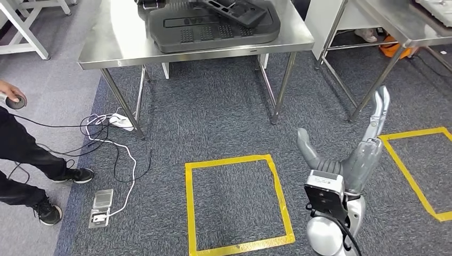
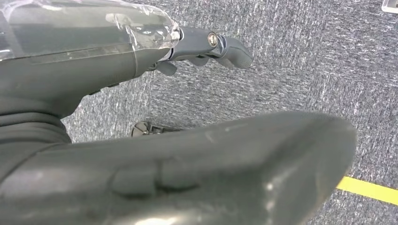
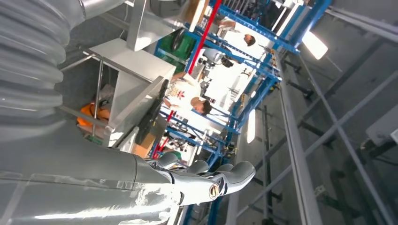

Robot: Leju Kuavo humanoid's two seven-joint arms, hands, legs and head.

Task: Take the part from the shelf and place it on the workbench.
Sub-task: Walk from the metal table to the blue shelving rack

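Observation:
A large black moulded part [image 1: 213,24] lies on the steel workbench [image 1: 117,50] at the top of the head view, with another black piece resting on it. My right hand [image 1: 368,144] is raised over the carpet at the lower right, fingers stretched out and thumb spread, holding nothing. In the right wrist view the same hand [image 3: 206,180] points up toward the ceiling, bare. My left hand [image 2: 206,44] hangs over the grey carpet with its fingers apart and nothing in it.
A person [image 1: 21,154] stands at the left edge holding a small round object. Cables and a power strip [image 1: 121,121] lie by the workbench leg. Yellow tape squares [image 1: 234,202] mark the carpet. A second steel table [image 1: 394,26] stands at the upper right.

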